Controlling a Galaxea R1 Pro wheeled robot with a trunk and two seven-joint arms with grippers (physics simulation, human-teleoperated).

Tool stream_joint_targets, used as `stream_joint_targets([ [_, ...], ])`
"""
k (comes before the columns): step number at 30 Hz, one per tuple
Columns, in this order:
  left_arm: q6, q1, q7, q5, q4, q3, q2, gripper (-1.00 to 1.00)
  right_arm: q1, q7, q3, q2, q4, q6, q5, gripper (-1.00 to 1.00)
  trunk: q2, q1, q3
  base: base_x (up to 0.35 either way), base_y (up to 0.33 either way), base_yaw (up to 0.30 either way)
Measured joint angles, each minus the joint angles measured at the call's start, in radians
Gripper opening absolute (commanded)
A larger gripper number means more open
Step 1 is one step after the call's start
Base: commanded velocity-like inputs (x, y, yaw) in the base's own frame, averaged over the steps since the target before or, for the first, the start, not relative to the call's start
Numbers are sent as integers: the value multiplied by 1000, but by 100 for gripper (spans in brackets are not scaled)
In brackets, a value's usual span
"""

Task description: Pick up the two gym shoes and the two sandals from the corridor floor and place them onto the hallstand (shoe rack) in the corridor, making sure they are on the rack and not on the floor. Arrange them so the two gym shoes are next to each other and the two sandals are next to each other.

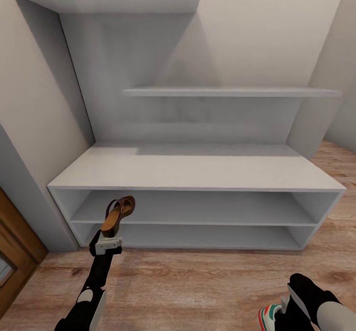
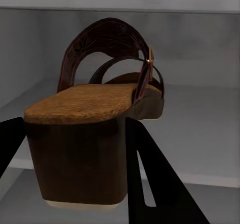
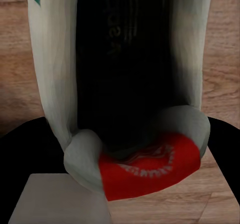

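Brown leather sandal [image 1: 118, 216] clamped by its heel in my left claw [image 1: 108, 242], toe pointing into the pale grey shoe rack's [image 1: 198, 170] upper open shelf, just ahead. My right claw [image 1: 291, 305] grips a white teal-trimmed sneaker [image 1: 269, 317] low above the wood-plank floor [image 1: 198, 281].

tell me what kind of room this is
Most likely a home entryway or corridor. A pale grey hallstand with two low open shoe shelves stands against the wall on a wood-plank floor, and part of a wooden door shows beside it.
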Motion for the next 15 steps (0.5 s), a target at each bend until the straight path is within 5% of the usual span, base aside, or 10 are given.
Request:
stream_joint_targets([
  [15, 0, 0, 0, 0, 0, 0, 0, -100, 0, 0, 0, 0, 0, 0, 0, -100, 0, 0, 0, 9, 0, 0],
])
